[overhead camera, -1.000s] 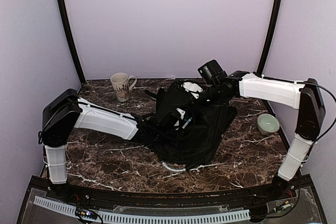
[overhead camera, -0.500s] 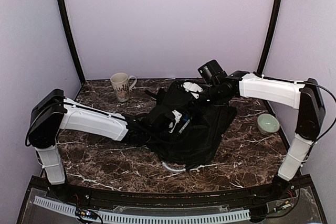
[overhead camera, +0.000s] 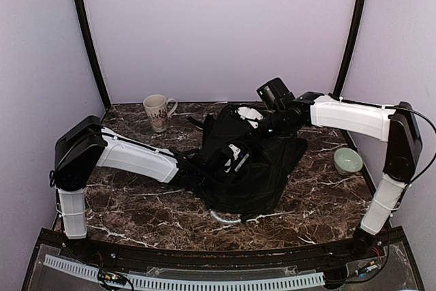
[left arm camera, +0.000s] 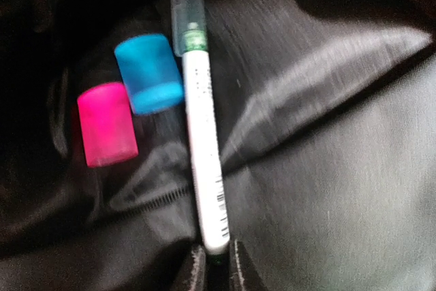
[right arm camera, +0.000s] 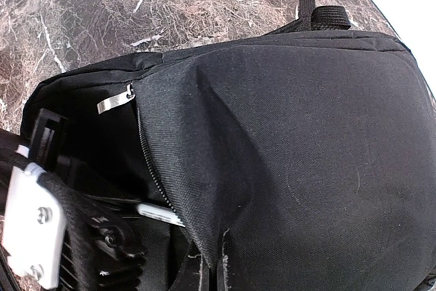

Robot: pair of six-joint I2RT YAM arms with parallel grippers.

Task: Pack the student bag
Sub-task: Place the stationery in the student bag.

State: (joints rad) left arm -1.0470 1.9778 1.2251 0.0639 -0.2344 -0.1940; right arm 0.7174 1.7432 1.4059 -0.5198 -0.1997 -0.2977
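Note:
The black student bag lies in the middle of the table, its zip opening facing left. My left gripper reaches into the opening and is shut on the end of a white pen with a green cap. The pen lies against the inner fabric, beside a pink item and a blue item inside the bag. My right gripper is shut on the bag's upper flap and holds it up. The pen shows under the zip edge in the right wrist view.
A patterned mug stands at the back left. A pale green bowl sits at the right. The white thing at the bag's back is part of my right gripper. The bag's grey loop handle sticks out toward the front edge.
The left arm drew back to the left half a second ago and has now pushed forward into the bag again with the pen. The right arm has not moved.

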